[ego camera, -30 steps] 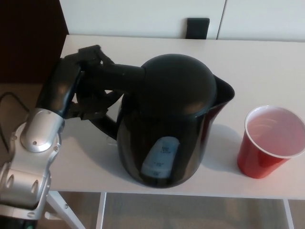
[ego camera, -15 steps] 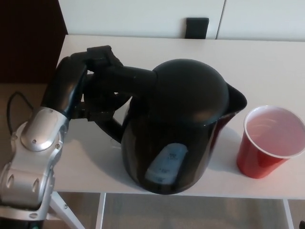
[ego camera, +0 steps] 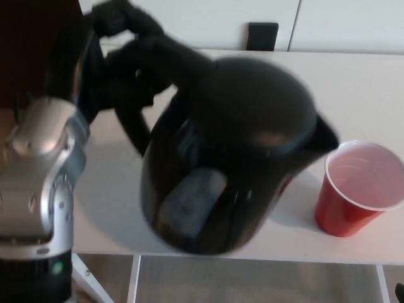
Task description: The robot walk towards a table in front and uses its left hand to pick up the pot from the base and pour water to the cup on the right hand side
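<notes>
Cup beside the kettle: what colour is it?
Red cup with a white rim and pale inside, clearest in the head view.

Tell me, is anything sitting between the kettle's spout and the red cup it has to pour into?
Nothing visible is. The left hand holds the kettle by its handle, tilted with its spout toward the red cup. Only bare table shows around the short gap between spout and cup rim.
</notes>
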You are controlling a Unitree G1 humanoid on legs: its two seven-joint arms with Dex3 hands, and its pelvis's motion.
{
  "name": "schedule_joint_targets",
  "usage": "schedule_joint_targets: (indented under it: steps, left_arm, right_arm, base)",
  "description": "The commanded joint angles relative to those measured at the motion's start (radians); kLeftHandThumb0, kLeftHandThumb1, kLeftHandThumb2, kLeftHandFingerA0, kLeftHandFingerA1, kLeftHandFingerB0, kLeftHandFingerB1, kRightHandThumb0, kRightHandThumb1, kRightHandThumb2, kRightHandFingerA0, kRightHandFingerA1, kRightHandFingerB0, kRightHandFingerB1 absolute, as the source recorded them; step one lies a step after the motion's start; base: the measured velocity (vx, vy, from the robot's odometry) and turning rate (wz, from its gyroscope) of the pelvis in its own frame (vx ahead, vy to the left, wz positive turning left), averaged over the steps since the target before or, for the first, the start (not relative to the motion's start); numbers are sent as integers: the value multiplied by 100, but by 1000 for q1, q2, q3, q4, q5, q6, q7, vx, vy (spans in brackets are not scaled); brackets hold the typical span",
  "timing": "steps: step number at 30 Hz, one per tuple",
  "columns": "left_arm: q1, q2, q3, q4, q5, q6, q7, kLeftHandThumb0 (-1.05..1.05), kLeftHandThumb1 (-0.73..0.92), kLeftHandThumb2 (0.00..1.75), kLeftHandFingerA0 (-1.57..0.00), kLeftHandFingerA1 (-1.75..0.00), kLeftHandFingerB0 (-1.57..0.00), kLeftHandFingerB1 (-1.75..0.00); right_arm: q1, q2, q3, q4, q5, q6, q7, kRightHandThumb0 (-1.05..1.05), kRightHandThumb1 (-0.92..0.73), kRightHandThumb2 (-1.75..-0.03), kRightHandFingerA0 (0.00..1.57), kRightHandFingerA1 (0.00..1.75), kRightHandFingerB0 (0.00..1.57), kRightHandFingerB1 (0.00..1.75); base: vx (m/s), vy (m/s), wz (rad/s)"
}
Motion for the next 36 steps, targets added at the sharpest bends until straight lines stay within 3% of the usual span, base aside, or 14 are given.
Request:
schedule_joint_targets:
  steps: [1, 7, 10, 13, 14, 16, 17, 18, 20, 21, 22, 23, 24, 36]
  left_arm:
    - [-125, -27, -3, 14, 4, 87, 97, -3, 69, 54, -69, -175, -54, -175]
    - [-196, -44, -70, 31, 76, 124, 167, -3, 69, 53, -65, -175, -49, -175]
    - [-211, -18, -161, 61, 156, 69, 182, -8, 68, 54, -74, -175, -57, -175]
    - [-211, 22, -230, 99, 234, -4, 208, -16, 63, 54, -83, -174, -72, -161]
    - [-213, 37, -259, 115, 274, -24, 229, -15, 58, 57, -98, -147, -78, -156]
    - [-211, 56, -310, 155, 332, -107, 265, -15, 57, 57, -101, -151, -80, -156]
    - [-212, 65, -335, 162, 359, -114, 280, -21, 58, 57, -90, -174, -73, -156]
    - [-213, 72, -347, 167, 372, -120, 287, -16, 57, 57, -95, -166, -75, -158]
    - [-213, 93, -382, 183, 415, -148, 308, -16, 57, 57, -94, -169, -75, -158]
    - [-215, 109, -413, 198, 453, -170, 329, -20, 39, 81, -124, -139, -100, -126]
    - [-218, 129, -451, 218, 503, -201, 361, -20, 38, 81, -125, -139, -101, -126]
    - [-218, 135, -459, 224, 514, -215, 372, -20, 38, 81, -125, -139, -101, -126]
    - [-218, 143, -474, 230, 529, -225, 382, -19, 58, 56, -94, -175, -71, -167]
    - [-235, 192, -554, 271, 640, -347, 469, -22, 61, 57, -84, -175, -61, -175]
  right_arm:
    - [-10, -15, -1, 7, 1, 2, -1, -20, -64, -58, 43, 41, 34, 36]
    - [-12, -7, 10, 1, -9, -9, -13, -21, -63, -58, 45, 42, 35, 37]
    - [-19, -8, 12, 1, -8, -8, -14, -21, -62, -58, 47, 44, 35, 37]
    - [-24, -10, 19, -7, -12, -2, -16, -22, -63, -58, 47, 43, 35, 37]
    - [-27, -10, 20, -6, -12, 0, -17, -21, -63, -58, 48, 43, 35, 37]
    - [-33, -10, 21, -2, -12, -2, -20, -21, -63, -58, 49, 44, 36, 37]
    - [-37, -9, 22, 1, -11, -4, -19, -21, -63, -58, 48, 43, 35, 37]
    - [-38, -9, 22, 1, -11, -3, -20, -21, -62, -58, 48, 43, 36, 37]
    - [-42, -10, 25, 3, -13, -5, -19, -21, -62, -58, 47, 43, 36, 37]
    - [-44, -11, 28, 2, -15, -6, -17, -22, -62, -58, 45, 42, 35, 37]
    - [-45, -10, 33, -2, -18, -8, -17, -22, -62, -58, 46, 43, 35, 37]
    - [-46, -10, 36, -2, -20, -11, -18, -22, -62, -58, 46, 43, 35, 37]
    - [-45, -8, 36, -6, -19, -13, -21, -23, -61, -58, 48, 45, 36, 38]
    - [-62, -12, 41, -4, -18, -8, -29, -22, -60, -57, 48, 44, 37, 38]
  base:
    - [0, 0, 0]
    - [0, 0, 0]
    - [0, 0, 0]
    - [0, 0, 0]
    - [0, 0, 0]
    - [0, 0, 0]
    - [0, 0, 0]
    - [0, 0, 0]
    - [0, 0, 0]
    - [0, 0, 0]
    - [0, 0, 0]
    - [0, 0, 0]
    - [0, 0, 0]
    - [0, 0, 0]
